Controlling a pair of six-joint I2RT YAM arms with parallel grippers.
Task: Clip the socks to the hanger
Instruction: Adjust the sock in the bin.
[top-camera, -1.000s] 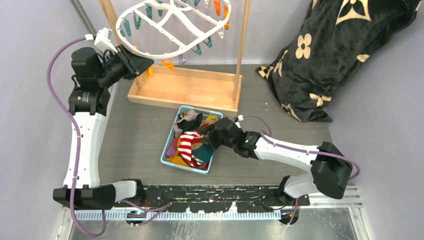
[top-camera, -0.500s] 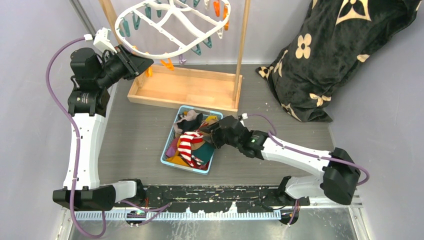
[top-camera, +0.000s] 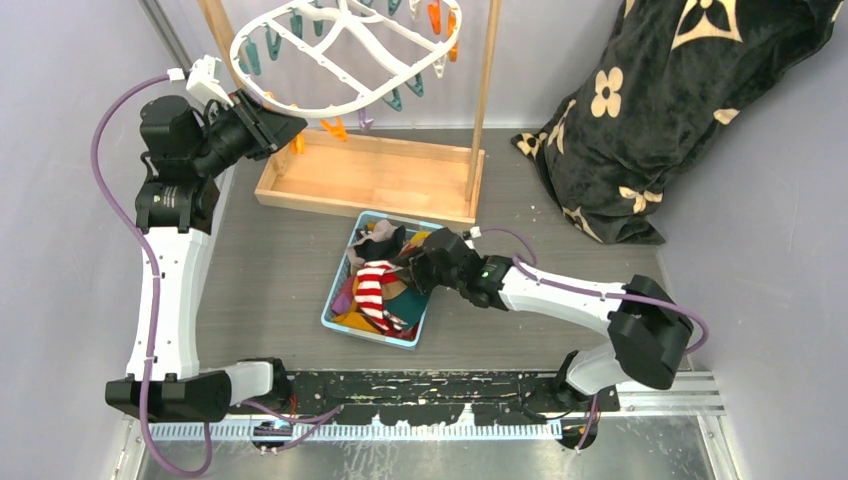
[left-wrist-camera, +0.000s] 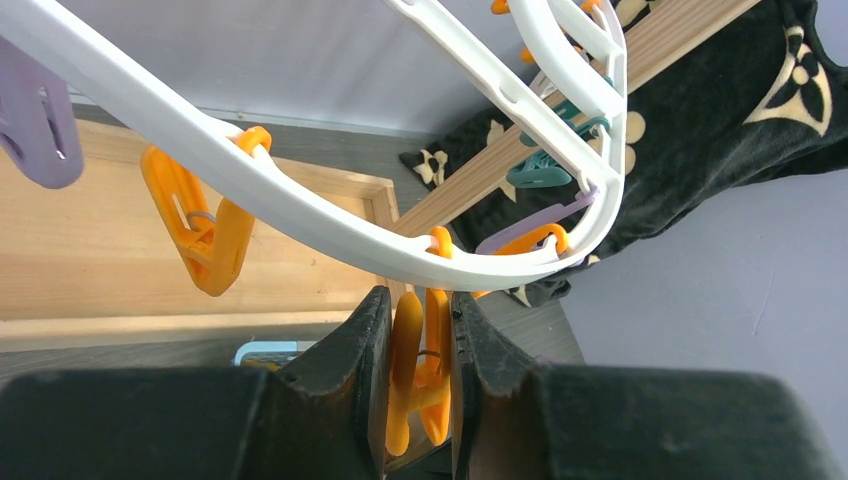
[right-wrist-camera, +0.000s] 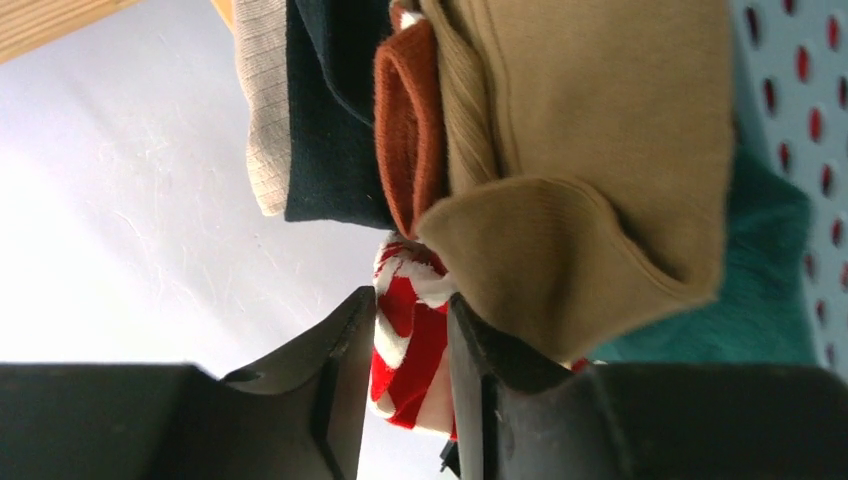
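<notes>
Two arms work at one table. One blue basket (top-camera: 372, 334) holds the socks (top-camera: 365, 300) in a heap, too tangled for us to count. We make out a red-white striped sock (right-wrist-camera: 410, 345), a tan sock (right-wrist-camera: 600, 130) and a teal sock (right-wrist-camera: 760, 290). The right gripper (right-wrist-camera: 412, 310) is low at the right side of the basket, its fingers closing on the red-white striped sock. Beyond the basket is one wooden stand (top-camera: 370, 180), and above it the hanger (left-wrist-camera: 300, 205), one white oval with orange, teal and purple clips. Far left of the basket, the left gripper (left-wrist-camera: 418, 300) is grasping one orange clip (left-wrist-camera: 418, 370) under the rim. Far right of the basket lies one black blanket (top-camera: 640, 130) with pale flowers.
</notes>
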